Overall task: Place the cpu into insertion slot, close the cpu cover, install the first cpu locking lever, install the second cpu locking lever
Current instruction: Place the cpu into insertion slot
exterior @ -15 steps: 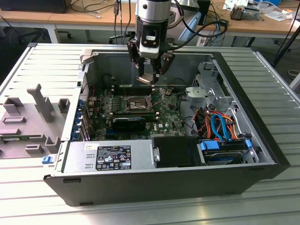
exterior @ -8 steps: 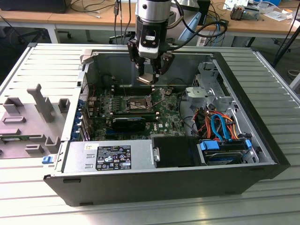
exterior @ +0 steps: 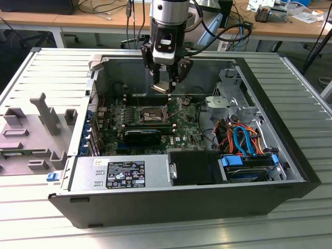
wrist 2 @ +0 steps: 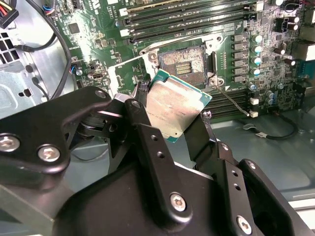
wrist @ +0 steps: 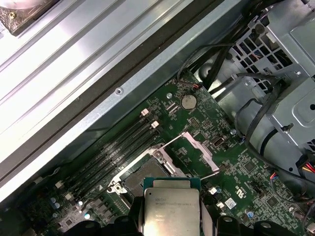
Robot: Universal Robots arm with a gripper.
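Observation:
My gripper (exterior: 166, 83) hangs over the open computer case, shut on the cpu (exterior: 162, 86), a small silver-topped square chip with a green edge. In both wrist views the cpu (wrist 2: 174, 101) (wrist: 171, 204) sits pinched between the black fingers (wrist 2: 147, 142), held in the air slightly tilted. The insertion slot (exterior: 150, 114) (wrist 2: 182, 61) (wrist: 142, 179) lies bare on the green motherboard, below the chip and a little to one side. The cpu cover (wrist: 202, 147) (wrist 2: 125, 66) is swung up and open beside the slot. A thin wire lever (wrist 2: 231, 96) stands raised by the socket.
Long black memory slots (wrist: 113, 152) run beside the socket. The case's far wall (exterior: 135, 67) rises close behind the gripper. A drive cage with orange and blue cables (exterior: 244, 140) and a power supply (exterior: 122, 174) fill the case's near side. A grey fixture (exterior: 36, 129) sits on the table.

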